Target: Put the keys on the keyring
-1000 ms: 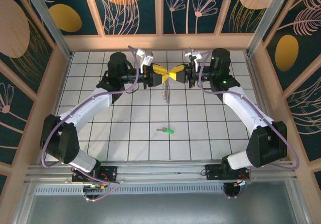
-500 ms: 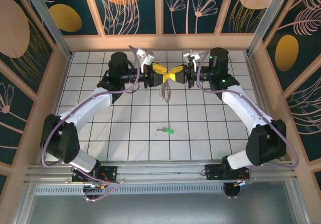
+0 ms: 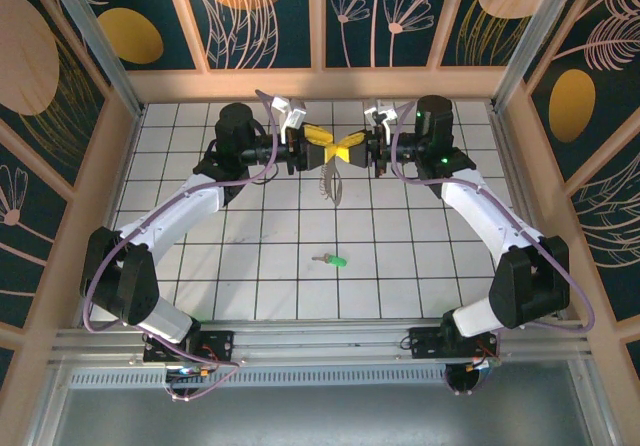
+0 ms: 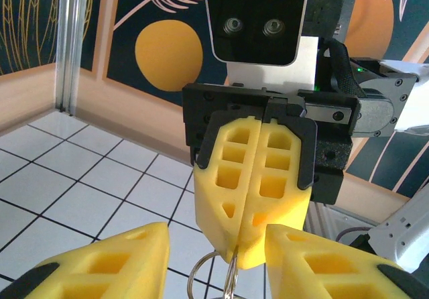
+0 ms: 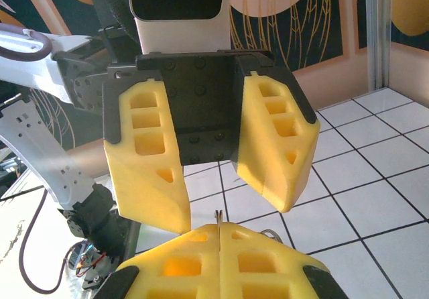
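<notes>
While right gripper (image 3: 354,150) clamps shut on the dangling keyring (image 3: 330,180) at far centre, left gripper (image 3: 318,148) faces it, jaws half-open and empty, likely for a regrasp. Green key (image 3: 336,261) lies nearer, well apart.

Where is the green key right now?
In the top view the key lies flat on the table near its centre, apart from the keyring, which hangs farther back.
</notes>
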Robot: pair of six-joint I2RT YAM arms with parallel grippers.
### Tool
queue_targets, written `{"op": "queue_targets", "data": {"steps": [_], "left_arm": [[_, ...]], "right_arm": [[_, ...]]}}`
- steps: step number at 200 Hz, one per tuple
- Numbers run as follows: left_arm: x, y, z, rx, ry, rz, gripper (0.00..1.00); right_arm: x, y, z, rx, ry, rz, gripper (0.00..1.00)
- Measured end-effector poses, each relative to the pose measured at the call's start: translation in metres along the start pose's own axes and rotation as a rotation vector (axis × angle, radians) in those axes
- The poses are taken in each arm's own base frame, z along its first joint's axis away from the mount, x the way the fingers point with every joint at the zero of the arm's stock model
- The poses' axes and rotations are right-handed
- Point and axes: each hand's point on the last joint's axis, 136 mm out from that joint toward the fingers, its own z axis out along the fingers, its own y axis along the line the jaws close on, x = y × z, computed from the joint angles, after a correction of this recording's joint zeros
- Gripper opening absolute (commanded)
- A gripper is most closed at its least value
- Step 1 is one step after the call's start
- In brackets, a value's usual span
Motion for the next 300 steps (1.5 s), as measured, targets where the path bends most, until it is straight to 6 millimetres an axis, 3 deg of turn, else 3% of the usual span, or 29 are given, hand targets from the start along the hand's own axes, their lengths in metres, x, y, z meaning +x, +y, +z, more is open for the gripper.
{"op": "queue_targets", "data": {"steps": [59, 152, 210, 240, 268, 286, 297, 300], "left_arm": [[0.012, 0.004, 0.000, -0.010, 0.019, -0.010, 0.40], [0.007, 0.002, 0.000, 0.000, 0.003, -0.007, 0.30], [0.011, -0.001, 0.004, 0.031, 0.012, -0.020, 0.30], [0.013, -0.001, 0.004, 0.035, 0.016, -0.022, 0.18], [0.012, -0.001, 0.004, 0.034, 0.016, -0.021, 0.18], [0.012, 0.000, 0.004, 0.030, 0.015, -0.017, 0.00], [0.012, 0.000, 0.004, 0.026, 0.014, -0.017, 0.00], [0.012, 0.001, 0.004, 0.023, 0.012, -0.013, 0.00]], "right_arm": [[-0.001, -0.006, -0.004, 0.029, -0.005, 0.001, 0.00], [-0.001, -0.007, -0.005, 0.030, -0.006, 0.001, 0.00], [-0.001, -0.007, -0.005, 0.030, -0.006, 0.001, 0.00], [-0.001, -0.007, -0.005, 0.030, -0.006, 0.001, 0.00], [-0.001, -0.007, -0.005, 0.030, -0.006, 0.000, 0.00], [-0.001, -0.007, -0.005, 0.031, -0.006, 0.000, 0.00], [-0.002, -0.009, -0.006, 0.038, -0.007, 0.000, 0.00], [-0.002, -0.009, -0.006, 0.039, -0.008, 0.000, 0.05]]}}
